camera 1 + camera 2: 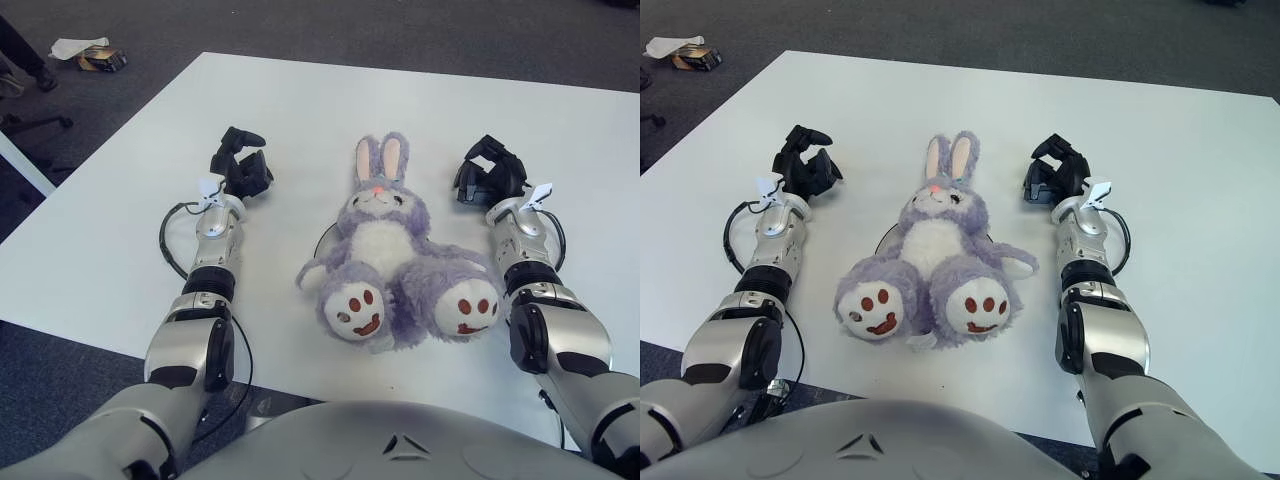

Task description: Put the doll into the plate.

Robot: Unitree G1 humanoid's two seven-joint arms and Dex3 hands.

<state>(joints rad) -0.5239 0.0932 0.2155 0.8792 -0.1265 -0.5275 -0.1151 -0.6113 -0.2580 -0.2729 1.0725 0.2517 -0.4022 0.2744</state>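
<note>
Our left hand [242, 165] and right hand [489, 172] sit with fingers loosely curled, gripping nothing, flanking the doll [388, 255]: a purple plush rabbit lying face-up on the white table [330, 95], white belly, pink-lined ears, soles toward us.

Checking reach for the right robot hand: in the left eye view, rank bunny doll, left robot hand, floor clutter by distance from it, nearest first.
From the right robot hand, right of the doll:
1. Bunny doll: just to its left, lying face up at the table's middle.
2. Left robot hand: beyond the doll, on its left side.
3. Floor clutter: off the white table, far upper left on the carpet.
</note>
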